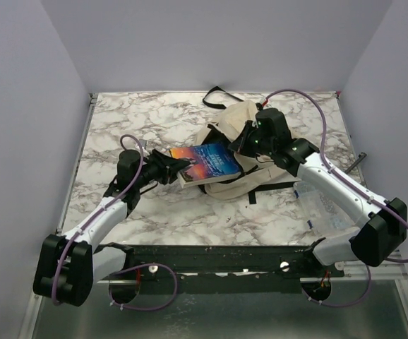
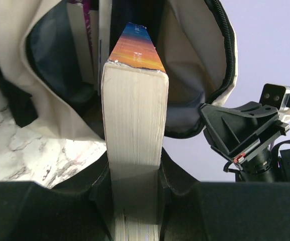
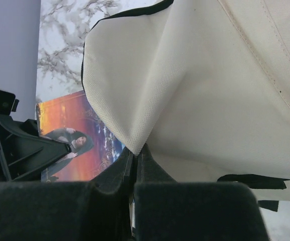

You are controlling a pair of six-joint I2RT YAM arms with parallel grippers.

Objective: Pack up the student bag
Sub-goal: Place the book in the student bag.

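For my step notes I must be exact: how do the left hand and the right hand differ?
The left hand grips a thick book by its page edge; the right hand pinches cream cloth of the bag. The left hand's jaws stand apart by the book's thickness; the right hand's jaws nearly meet. The left hand faces the bag's open mouth; the right hand sits at its rim. Both are black and shut on something.

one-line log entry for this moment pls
left tool: holds book | right tool: pinches bag edge, mouth open | book: front end at bag mouth
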